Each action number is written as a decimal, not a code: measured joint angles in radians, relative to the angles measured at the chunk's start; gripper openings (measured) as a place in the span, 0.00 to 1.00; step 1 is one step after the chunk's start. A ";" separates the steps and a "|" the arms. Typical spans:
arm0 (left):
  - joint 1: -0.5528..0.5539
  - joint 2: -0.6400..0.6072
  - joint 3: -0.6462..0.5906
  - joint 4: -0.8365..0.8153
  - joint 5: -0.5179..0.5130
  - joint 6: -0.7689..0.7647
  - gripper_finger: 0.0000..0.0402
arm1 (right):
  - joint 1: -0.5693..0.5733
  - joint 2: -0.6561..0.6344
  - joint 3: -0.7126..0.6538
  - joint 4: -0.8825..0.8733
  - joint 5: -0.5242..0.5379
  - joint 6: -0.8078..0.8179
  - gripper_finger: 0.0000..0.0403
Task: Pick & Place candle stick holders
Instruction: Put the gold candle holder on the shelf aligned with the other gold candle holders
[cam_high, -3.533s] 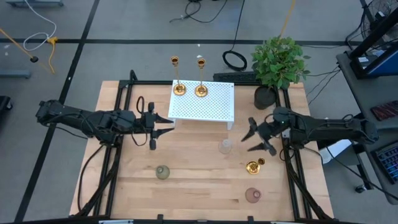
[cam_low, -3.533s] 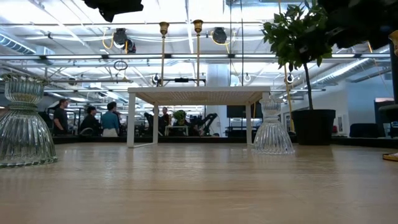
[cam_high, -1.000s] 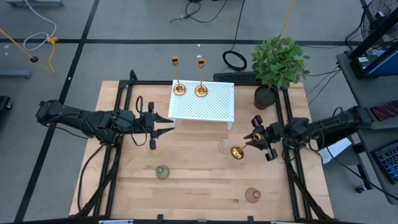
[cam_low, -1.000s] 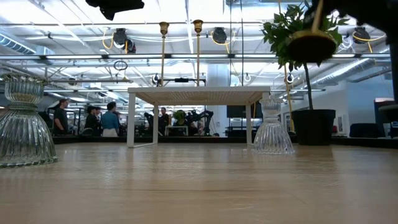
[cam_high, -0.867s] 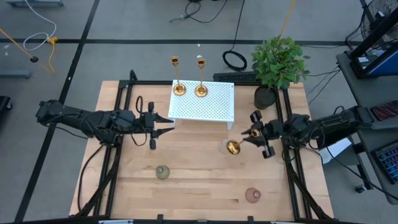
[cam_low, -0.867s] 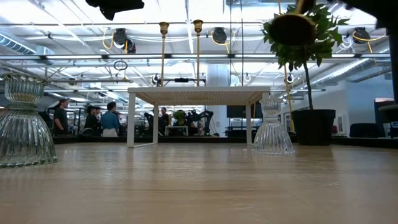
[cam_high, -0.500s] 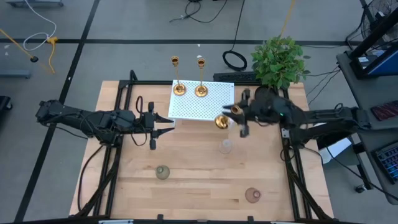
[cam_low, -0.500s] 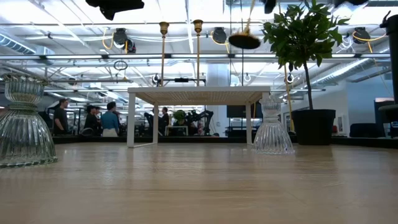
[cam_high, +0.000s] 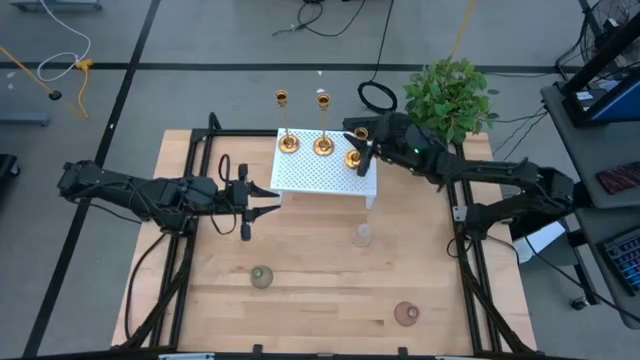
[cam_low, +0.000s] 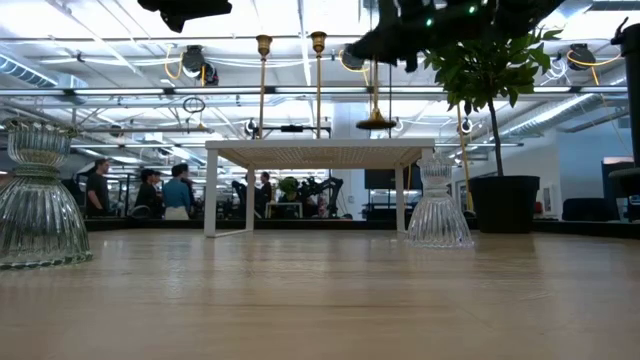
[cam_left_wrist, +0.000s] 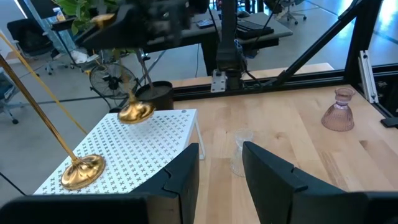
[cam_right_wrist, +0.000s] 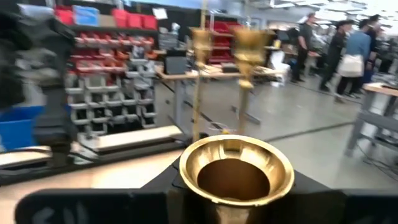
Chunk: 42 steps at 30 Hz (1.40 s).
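Note:
My right gripper (cam_high: 362, 150) is shut on a short gold brass candle stick (cam_low: 376, 110) above the far right part of the white perforated stand (cam_high: 325, 175). Two taller brass sticks (cam_high: 287, 143) (cam_high: 322, 146) stand on their round bases on the stand's far edge. The clear glass holder (cam_high: 362, 236), the green one (cam_high: 261, 277) and the pink one (cam_high: 406, 313) stand on the table. My left gripper (cam_high: 268, 198) is open and empty, left of the stand. My right gripper pinches the short stick between its two fingers at its upper end, just under the cup (cam_right_wrist: 236, 171). The fingers come about level from the table's right side, across the stem. The stick hangs nearly upright, with its round base (cam_low: 376, 122) a little above the stand's top.
A green potted plant (cam_high: 448, 100) stands at the table's far right corner, just behind my right arm. Black frame rails (cam_high: 470, 290) run along the table's left and right sides. Bare wood lies between the glass holders.
My right gripper has carried the short brass stick from the table's right middle toward the far edge and the left, over the clear glass holder to above the stand. The stick has been lifted off the table, and its base has come up near the stand's top.

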 joint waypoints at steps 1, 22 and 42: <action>0.000 0.000 0.000 0.000 0.000 0.000 0.32 | -0.013 0.013 0.000 0.006 0.000 0.000 0.19; 0.000 0.000 0.000 0.000 0.001 -0.004 0.32 | -0.164 0.166 0.002 0.090 -0.003 0.064 0.19; 0.000 0.000 0.000 0.000 0.002 -0.026 0.32 | -0.164 0.166 0.002 0.093 -0.004 0.045 0.45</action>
